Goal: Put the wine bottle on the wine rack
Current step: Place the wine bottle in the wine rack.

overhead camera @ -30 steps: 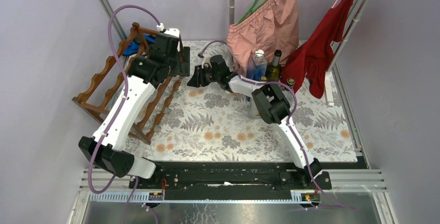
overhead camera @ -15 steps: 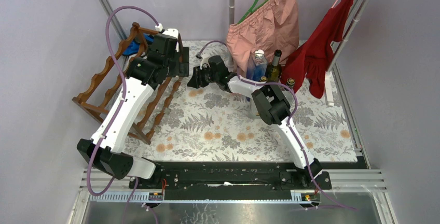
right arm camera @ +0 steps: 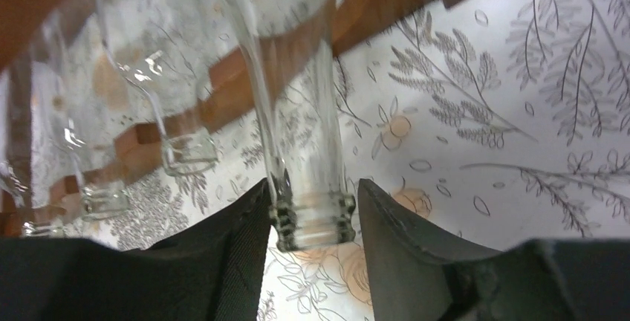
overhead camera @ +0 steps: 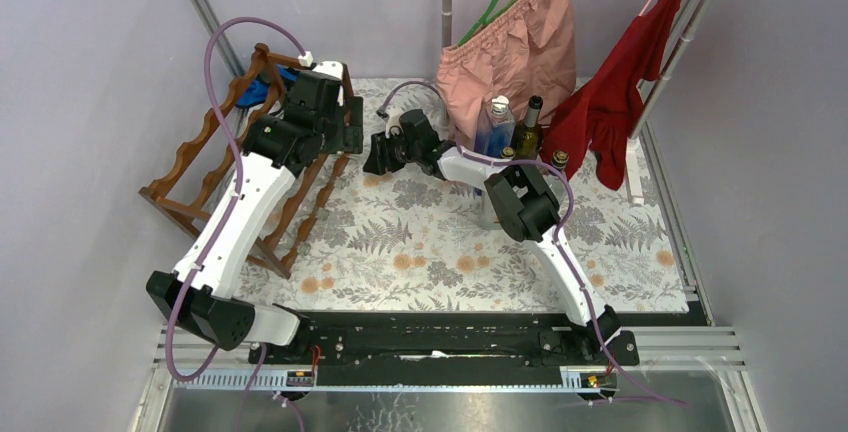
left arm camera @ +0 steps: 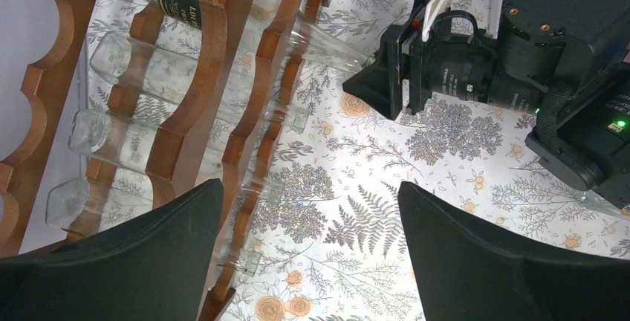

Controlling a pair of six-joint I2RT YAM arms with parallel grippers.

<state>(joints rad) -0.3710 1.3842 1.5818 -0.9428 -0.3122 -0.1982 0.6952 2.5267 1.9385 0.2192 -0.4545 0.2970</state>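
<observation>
Right gripper [right arm camera: 313, 195] brackets the mouth of a clear wine bottle [right arm camera: 297, 113]. Its black fingers sit close against the glass lip on both sides; whether they press it or merely flank it cannot be told. That bottle lies on the wine rack [left arm camera: 200, 76] at the table's 10 o'clock, dark-labelled body across the scalloped rails, neck jutting toward 3 o'clock. Three more clear bottles [left arm camera: 141, 68] rest in other scallops. Bare fern-print tablecloth [overhead camera: 450, 252] spreads from centre to 6 o'clock. The right arm bends at its elbow and reaches sideways to the rack. The left gripper [left arm camera: 310, 185] points down over the rack's inner edge, spread wide and empty.
</observation>
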